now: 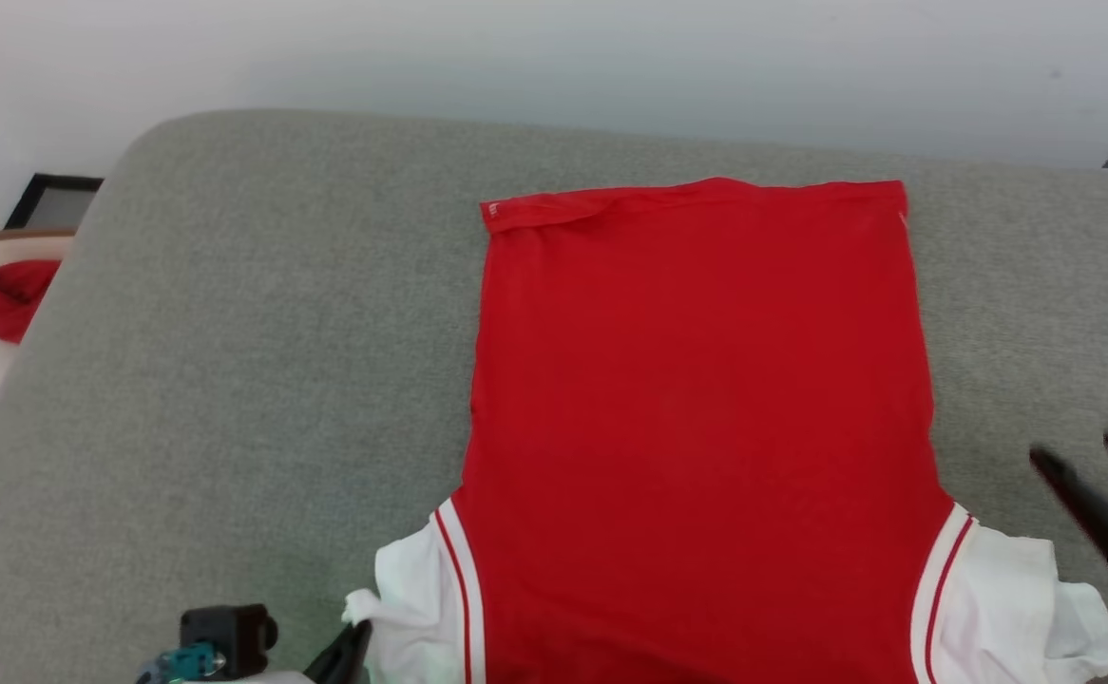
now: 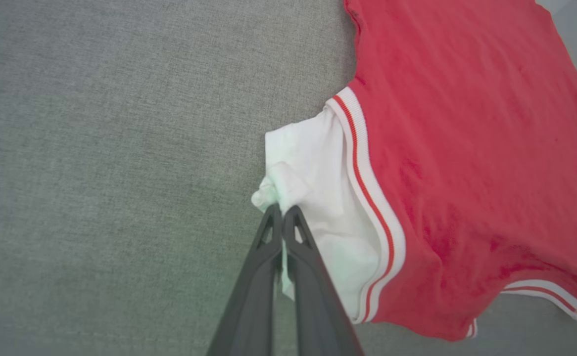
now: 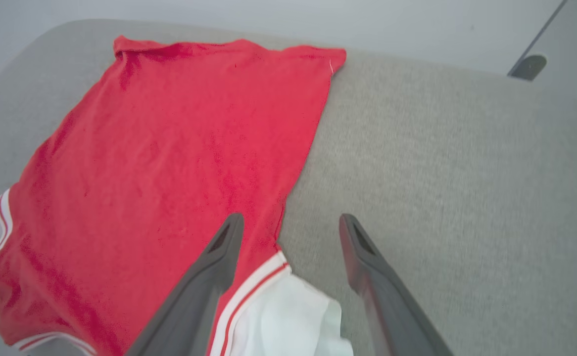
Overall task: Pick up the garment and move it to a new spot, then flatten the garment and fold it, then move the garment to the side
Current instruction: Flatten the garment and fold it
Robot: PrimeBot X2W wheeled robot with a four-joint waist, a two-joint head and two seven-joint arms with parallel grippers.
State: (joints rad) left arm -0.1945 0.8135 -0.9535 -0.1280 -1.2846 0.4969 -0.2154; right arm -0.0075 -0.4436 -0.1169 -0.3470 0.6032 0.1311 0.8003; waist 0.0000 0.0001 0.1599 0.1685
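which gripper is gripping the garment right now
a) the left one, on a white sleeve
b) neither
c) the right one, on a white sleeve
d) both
a: in the left wrist view the left gripper is shut on a bunched bit of the garment at its white sleeve, while the right gripper is wide open over the grey cushion, gripping nothing.
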